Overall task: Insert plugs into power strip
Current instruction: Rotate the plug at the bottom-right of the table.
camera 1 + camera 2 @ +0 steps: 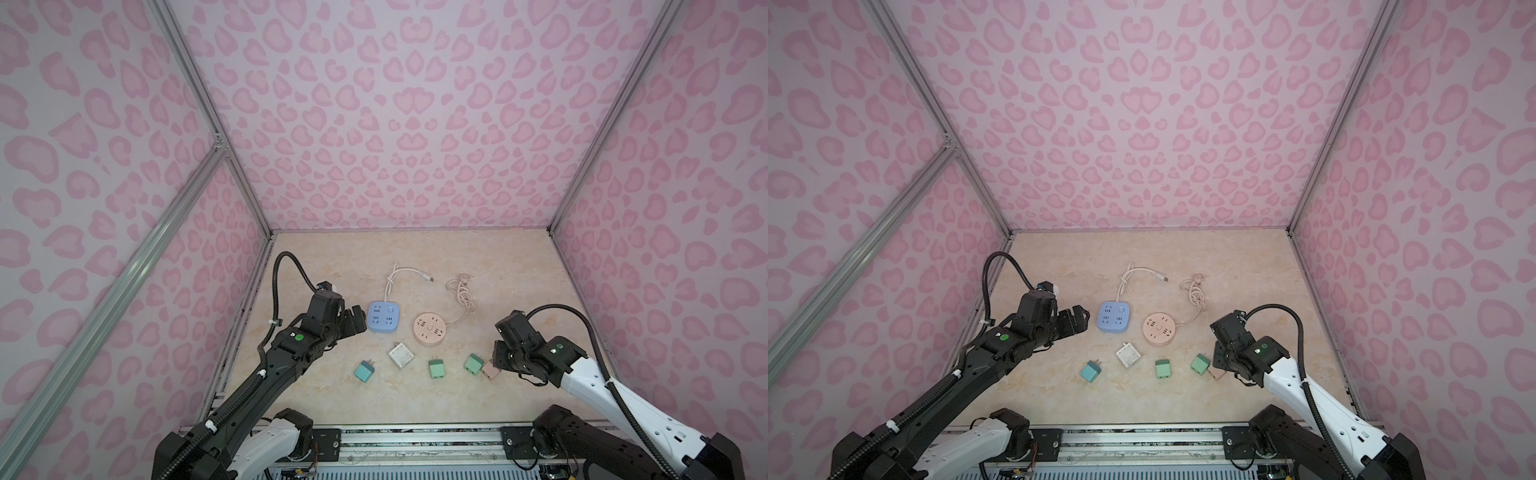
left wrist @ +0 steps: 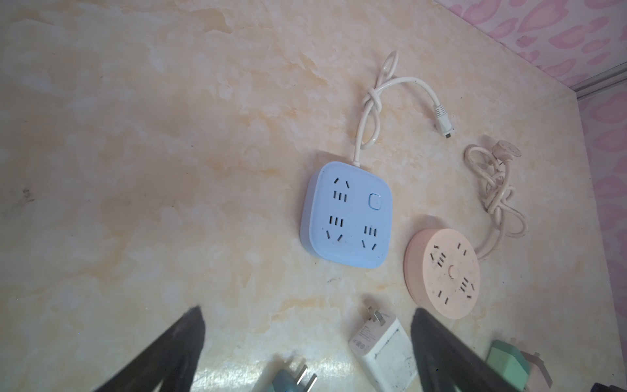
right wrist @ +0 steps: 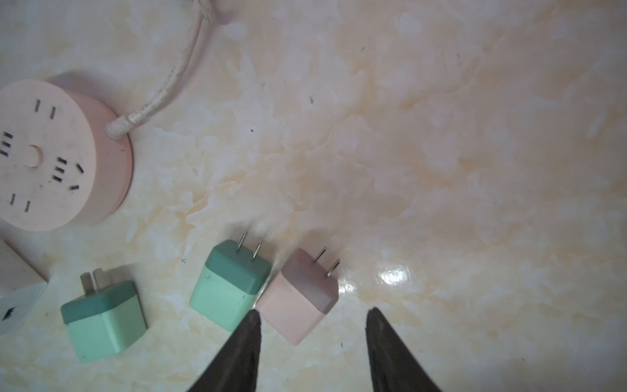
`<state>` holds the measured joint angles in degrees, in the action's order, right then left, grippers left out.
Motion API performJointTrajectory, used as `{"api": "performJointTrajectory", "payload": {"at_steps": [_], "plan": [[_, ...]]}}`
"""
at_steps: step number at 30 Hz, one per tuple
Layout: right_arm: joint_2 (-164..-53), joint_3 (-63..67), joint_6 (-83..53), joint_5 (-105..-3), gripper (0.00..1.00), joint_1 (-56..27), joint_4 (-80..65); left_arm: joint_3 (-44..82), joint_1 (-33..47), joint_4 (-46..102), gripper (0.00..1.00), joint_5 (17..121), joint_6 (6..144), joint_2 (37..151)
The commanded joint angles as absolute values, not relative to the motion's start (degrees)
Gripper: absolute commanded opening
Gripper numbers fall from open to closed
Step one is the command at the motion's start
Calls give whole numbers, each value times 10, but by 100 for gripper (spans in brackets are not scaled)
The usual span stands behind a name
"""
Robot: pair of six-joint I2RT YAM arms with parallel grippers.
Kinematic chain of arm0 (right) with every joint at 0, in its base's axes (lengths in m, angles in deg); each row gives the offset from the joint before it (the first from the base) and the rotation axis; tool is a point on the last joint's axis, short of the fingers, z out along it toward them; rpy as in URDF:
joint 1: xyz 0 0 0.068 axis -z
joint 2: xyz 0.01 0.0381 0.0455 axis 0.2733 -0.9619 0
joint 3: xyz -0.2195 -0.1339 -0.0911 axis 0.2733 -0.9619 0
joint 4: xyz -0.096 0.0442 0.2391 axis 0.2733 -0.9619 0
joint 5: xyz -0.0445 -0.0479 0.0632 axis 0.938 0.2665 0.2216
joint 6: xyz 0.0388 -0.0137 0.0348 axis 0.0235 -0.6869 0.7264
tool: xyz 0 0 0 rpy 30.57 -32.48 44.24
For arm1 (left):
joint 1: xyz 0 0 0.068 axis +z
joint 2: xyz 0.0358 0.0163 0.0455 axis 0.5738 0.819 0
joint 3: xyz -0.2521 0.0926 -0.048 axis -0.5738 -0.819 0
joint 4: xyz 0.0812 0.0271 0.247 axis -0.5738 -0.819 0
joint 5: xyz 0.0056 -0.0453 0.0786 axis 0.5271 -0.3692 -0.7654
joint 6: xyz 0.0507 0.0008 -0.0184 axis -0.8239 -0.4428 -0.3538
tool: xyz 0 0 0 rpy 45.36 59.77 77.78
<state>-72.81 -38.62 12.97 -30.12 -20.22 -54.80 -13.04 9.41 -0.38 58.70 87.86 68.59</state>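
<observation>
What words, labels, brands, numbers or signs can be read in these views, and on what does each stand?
No text is legible anywhere.
white adapter: rows of grey small print and round marks on its face, too small and blurred to read.
blue power strip, round pink power strip: no print visible.
teal plug, two green plugs, pink plug: no print visible.

The marbled table [image 1: 415,399] bears a blue strip [image 1: 384,316] with a white cord [image 1: 395,276] and, beside it, a round pink strip [image 1: 429,329] with a knotted pink cord [image 1: 463,291]. Nearer the front lie a teal plug [image 1: 364,370], white plug [image 1: 401,355], mint plug [image 1: 435,369], second mint plug [image 1: 473,363] and pink plug [image 1: 489,370].
</observation>
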Motion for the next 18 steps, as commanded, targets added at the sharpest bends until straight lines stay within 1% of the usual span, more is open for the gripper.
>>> {"api": "performJointTrajectory", "payload": {"at_steps": [1, 6, 11, 12, 14, 18], "plan": [[-725, -396, 158, -298, 51, -224, -578, -133, 92, 13, 97, 591, 875, 684], [-727, -411, 189, -291, 52, -261, -584, -136, 90, 13, 97, 591, 874, 685], [-726, -429, 199, -295, 53, -265, -565, -139, 89, 17, 96, 591, 876, 685], [-729, -433, 199, -299, 52, -266, -558, -139, 88, 17, 96, 591, 876, 686], [-736, -437, 200, -308, 47, -267, -545, -138, 88, 18, 96, 592, 877, 686], [-750, -442, 204, -321, 45, -280, -533, -139, 87, 17, 97, 593, 877, 684]]}}
